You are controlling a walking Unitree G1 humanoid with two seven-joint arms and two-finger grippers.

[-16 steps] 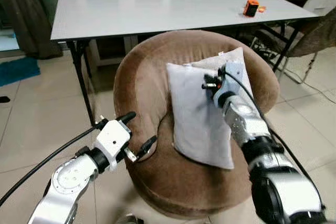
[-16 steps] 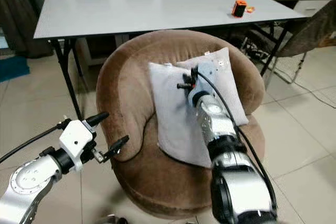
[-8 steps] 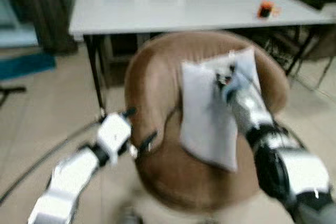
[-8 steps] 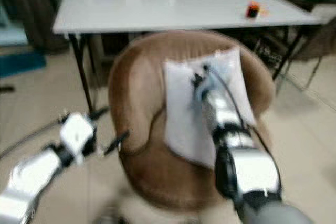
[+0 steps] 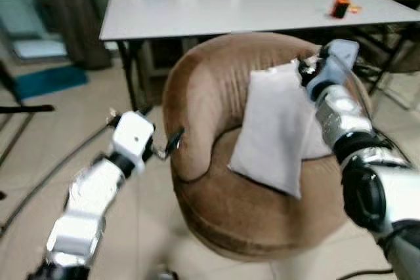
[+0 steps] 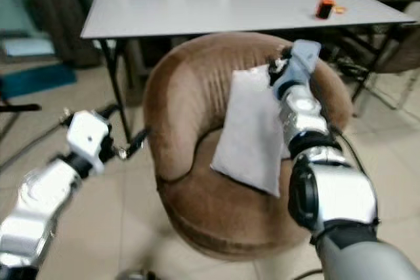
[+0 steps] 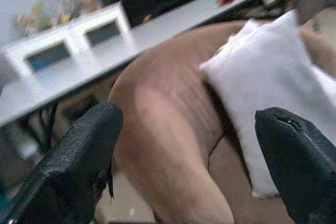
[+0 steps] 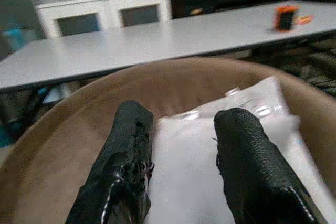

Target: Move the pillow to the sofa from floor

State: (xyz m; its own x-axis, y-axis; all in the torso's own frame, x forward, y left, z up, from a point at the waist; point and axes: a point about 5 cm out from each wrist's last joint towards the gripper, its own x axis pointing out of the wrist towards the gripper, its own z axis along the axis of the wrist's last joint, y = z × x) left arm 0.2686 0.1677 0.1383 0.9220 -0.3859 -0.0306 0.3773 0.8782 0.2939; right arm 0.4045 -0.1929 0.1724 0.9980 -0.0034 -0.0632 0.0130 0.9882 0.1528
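Tiled floor (image 5: 39,162) all round the brown sofa (image 5: 197,96), grey counter (image 5: 249,8) just behind it. The pillow (image 5: 275,129) leans on the sofa's backrest. Right hand (image 5: 307,70) released at the pillow's top edge; left hand (image 5: 161,141) spread open beside the sofa's arm.

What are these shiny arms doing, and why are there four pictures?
They belong to a walking robot. Two pictures come from cameras in its head, two from cameras on its wrists. Each silver arm ends in a pincer with two black fingers. The right pincer is open above the top of a white rectangular fabric pillow, which leans inside a round brown plush armchair. The left pincer is open beside the chair, holding nothing. Behind stands a long grey table with a small orange and black object.
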